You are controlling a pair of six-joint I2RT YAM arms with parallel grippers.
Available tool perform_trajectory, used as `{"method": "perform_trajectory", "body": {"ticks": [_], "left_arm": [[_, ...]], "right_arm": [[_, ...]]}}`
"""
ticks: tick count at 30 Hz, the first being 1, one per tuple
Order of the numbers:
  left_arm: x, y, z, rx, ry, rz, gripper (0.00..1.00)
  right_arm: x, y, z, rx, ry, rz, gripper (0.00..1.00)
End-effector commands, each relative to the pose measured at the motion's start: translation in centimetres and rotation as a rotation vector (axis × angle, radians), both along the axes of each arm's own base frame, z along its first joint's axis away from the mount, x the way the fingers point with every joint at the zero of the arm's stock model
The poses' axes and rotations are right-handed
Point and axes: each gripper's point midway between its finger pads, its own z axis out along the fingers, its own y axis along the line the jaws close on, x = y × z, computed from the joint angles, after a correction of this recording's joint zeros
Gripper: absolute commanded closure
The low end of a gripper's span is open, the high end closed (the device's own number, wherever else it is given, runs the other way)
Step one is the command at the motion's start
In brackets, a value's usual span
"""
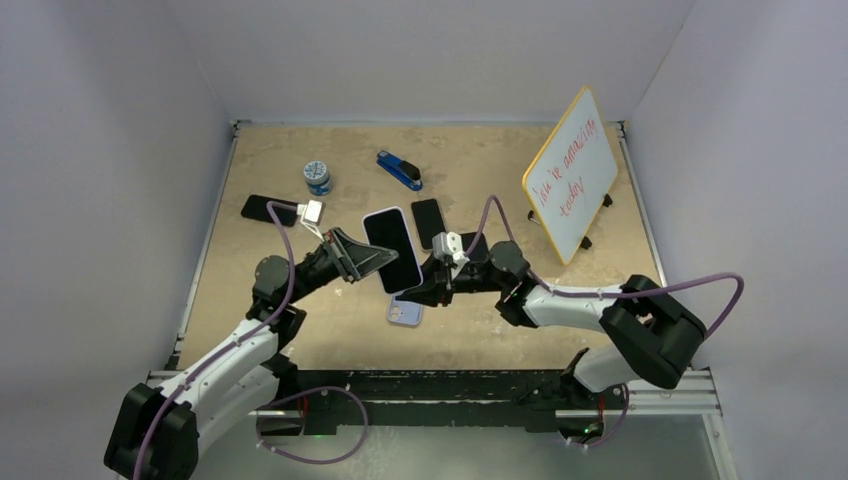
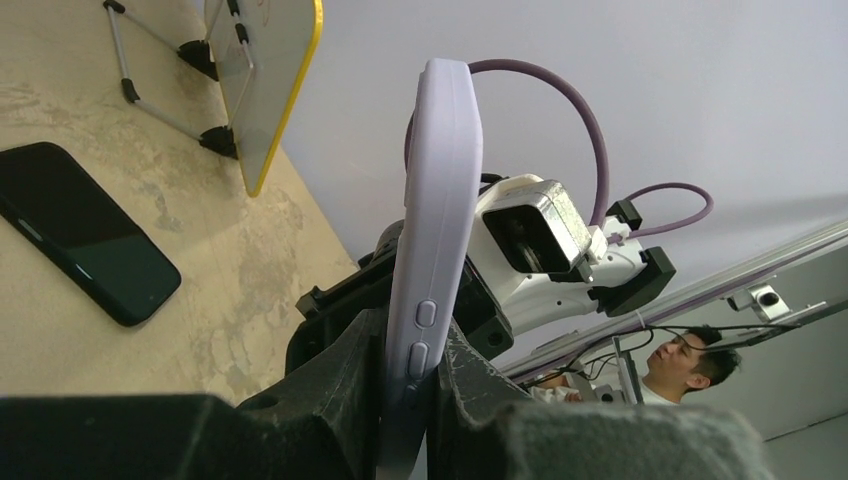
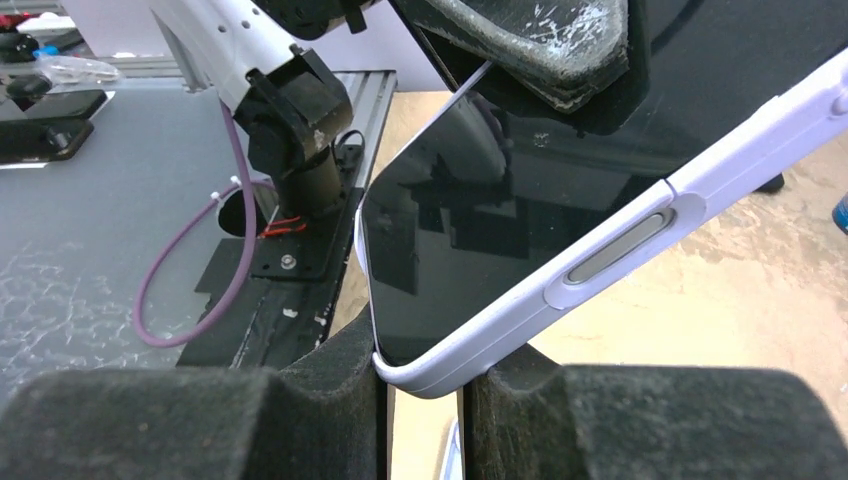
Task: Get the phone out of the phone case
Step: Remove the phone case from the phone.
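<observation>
My left end effector (image 2: 408, 375) was clamped on the button edge of the lavender phone case (image 2: 440, 180). My right end effector (image 3: 425, 385) gripped its corner. The phone (image 3: 480, 230) sat inside it, raised above the table (image 1: 480, 335).

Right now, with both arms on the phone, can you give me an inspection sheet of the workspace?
Surface: tan tabletop, scuffed, no spills seen.
Job's things: cased phone held above the table, seated in its lilac case.
Clutter: first black phone, second black phone, lilac case-like item, blue stapler, small round blue container, whiteboard.
Grippers: left gripper clamps the button edge; right gripper pinches a corner.
Cables: left arm's cable and right arm's cable loop free.
Surroundings: white walls; person beyond the frame.
</observation>
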Motion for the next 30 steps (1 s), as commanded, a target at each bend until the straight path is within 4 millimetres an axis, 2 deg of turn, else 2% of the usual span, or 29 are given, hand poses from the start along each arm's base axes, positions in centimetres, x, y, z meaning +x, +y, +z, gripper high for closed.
{"method": "perform_trajectory", "body": {"ticks": [1,4,6,9,13,19,30], "left_arm": [[-1.0,-0.6,0.8,-0.016,0.07,-0.076,1.0],[-0.9,-0.6,1.0,-0.004,0.046,-0.075,1.0],[-0.7,-0.6,1.0,0.03,0.009,-0.071,1.0],[-0.2,-0.6,0.8,0.111,-0.052,-0.064,1.0],[0.4,-0.4,1.1,0.218,-0.154,-0.052,1.0],[0.4,-0.2,2.6,0.319,-0.288,-0.047,1.0],[-0.7,-0.3,3.5,0.316,-0.366,-0.094,1.0]], "right_arm": [[4.5,0.4,4.7,0.103,-0.176,-0.182,0.99],[4.1,0.2,4.7,0.118,-0.121,-0.163,0.93],[3.4,-0.1,4.5,0.115,-0.101,-0.142,0.84],[2.2,-0.7,4.2,0.093,-0.086,-0.107,0.65],[1.2,-1.3,3.5,0.028,-0.082,-0.077,0.54],[0.3,-1.7,3.3,-0.015,-0.078,-0.038,0.5],[-1.2,-2.0,4.3,0.016,-0.061,0.057,0.57]]}}
